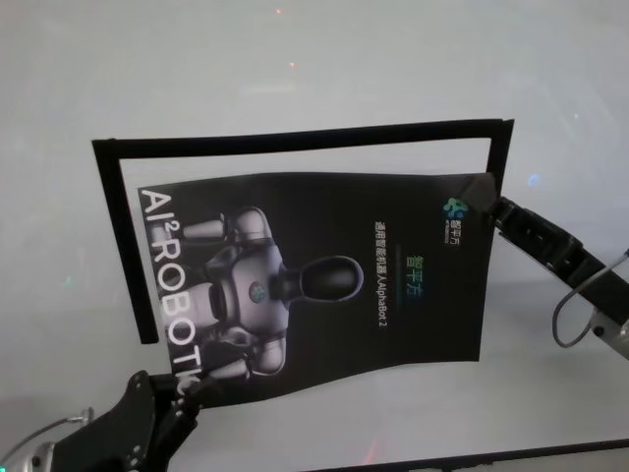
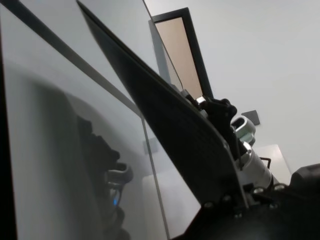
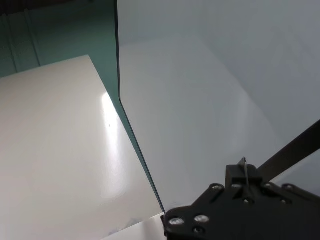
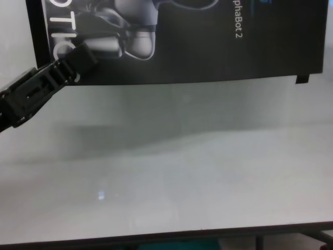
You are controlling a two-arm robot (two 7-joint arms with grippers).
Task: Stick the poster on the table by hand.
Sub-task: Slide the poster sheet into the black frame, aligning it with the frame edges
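The poster (image 1: pixel 324 285), a black glossy sheet printed with a grey-white robot and white lettering, hangs slightly wavy over the white table (image 1: pixel 295 59). My left gripper (image 1: pixel 185 391) is shut on its near left corner; it also shows in the chest view (image 4: pixel 89 52). My right gripper (image 1: pixel 488 200) is shut on its far right corner, which curls up. The poster's lower part shows in the chest view (image 4: pixel 218 47), with a small black tape strip (image 4: pixel 302 79) at its corner.
Black tape strips form an open frame on the table: one along the far side (image 1: pixel 295 141), one on the left (image 1: pixel 123 246), one on the right (image 1: pixel 501 147). The table's dark near edge (image 4: pixel 166 237) runs in front of me.
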